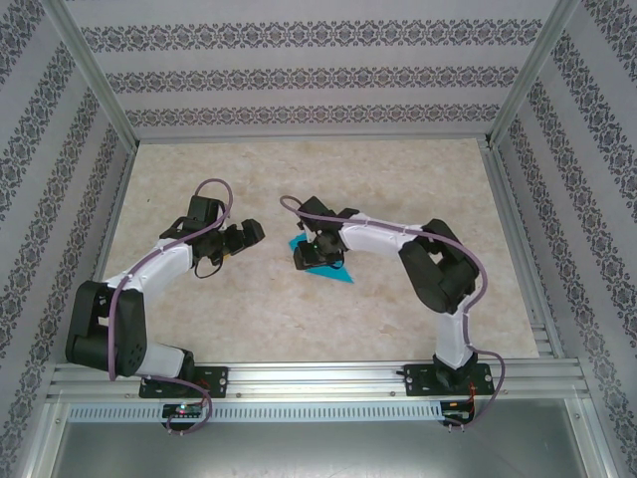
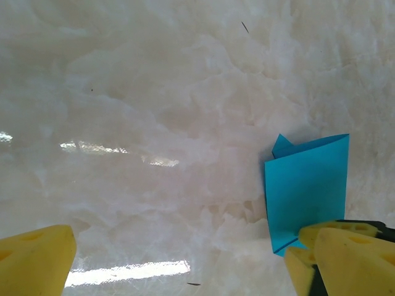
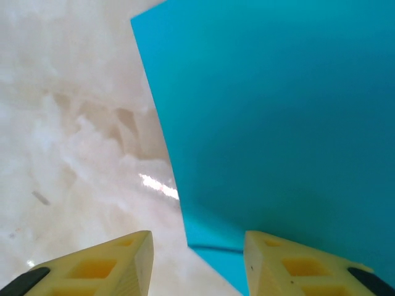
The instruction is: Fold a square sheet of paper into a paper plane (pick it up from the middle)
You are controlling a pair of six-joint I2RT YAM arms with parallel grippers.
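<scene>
Marbled tabletop (image 1: 299,319), centre: the part-folded teal paper (image 1: 333,272) lies under my half-spread right gripper (image 3: 197,259), left gripper (image 2: 185,259) spread wide beside it; I judge it light, limp, easily creased, best pinched mid-sheet.

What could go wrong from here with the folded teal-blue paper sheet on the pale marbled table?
The right gripper straddles the edge of the thin teal-blue paper sheet, one finger over paper, one over bare table; closing might shove or crumple it rather than pinch it. The sheet's folded corner looks raised, so it could spring open.
</scene>
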